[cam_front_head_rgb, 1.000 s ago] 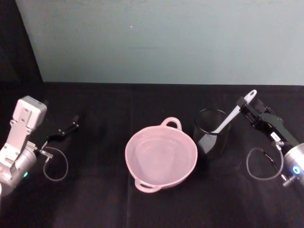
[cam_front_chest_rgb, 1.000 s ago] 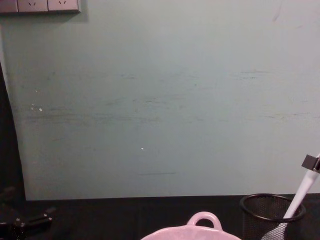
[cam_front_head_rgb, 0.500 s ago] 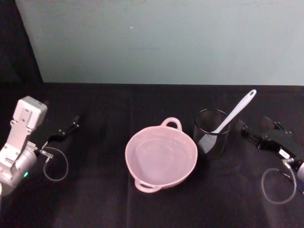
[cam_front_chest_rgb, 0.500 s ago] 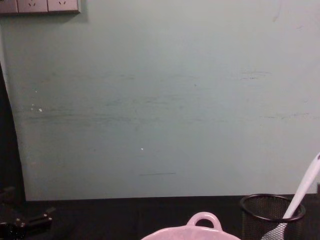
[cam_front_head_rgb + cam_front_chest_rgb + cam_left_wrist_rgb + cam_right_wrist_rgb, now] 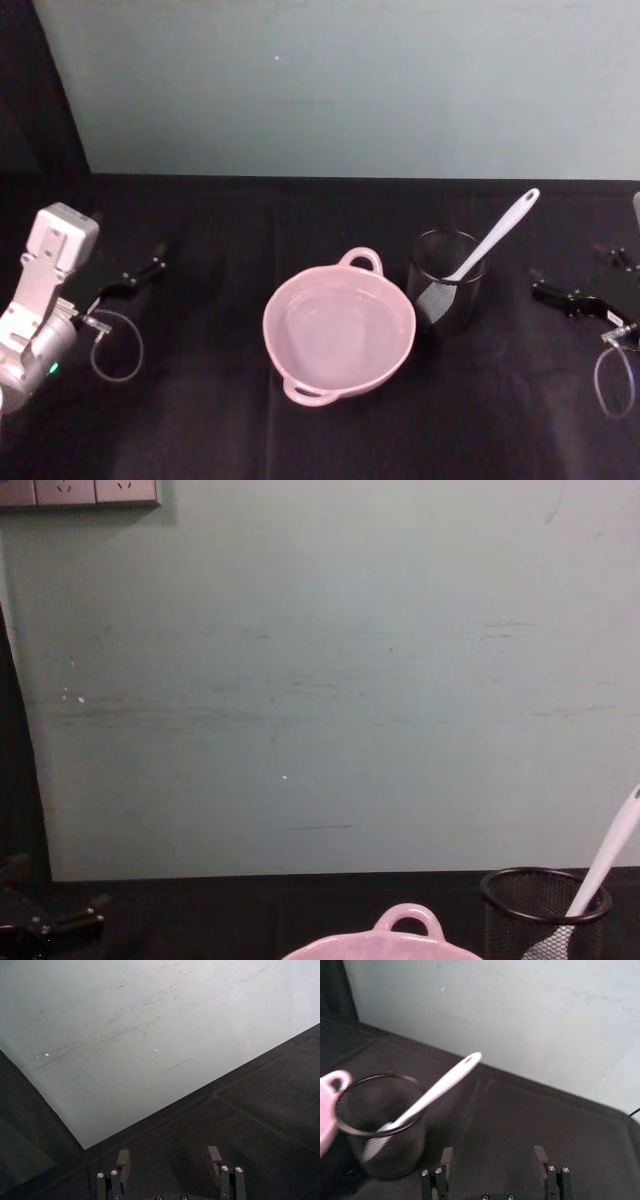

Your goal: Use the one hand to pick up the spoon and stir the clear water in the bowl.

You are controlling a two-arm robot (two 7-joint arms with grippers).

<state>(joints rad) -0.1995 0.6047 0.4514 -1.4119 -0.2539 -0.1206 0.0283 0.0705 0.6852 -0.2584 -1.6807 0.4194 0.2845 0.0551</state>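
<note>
Now: one spoon (image 5: 493,235) in mesh cup (image 5: 443,282); one bowl (image 5: 339,330); right claw (image 5: 545,287) spread, empty.

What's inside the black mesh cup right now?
The spoon stands in the mesh cup, head down, handle leaning out over the rim toward the right gripper, which is open and apart from it. The cup's bottom is hidden.
</note>
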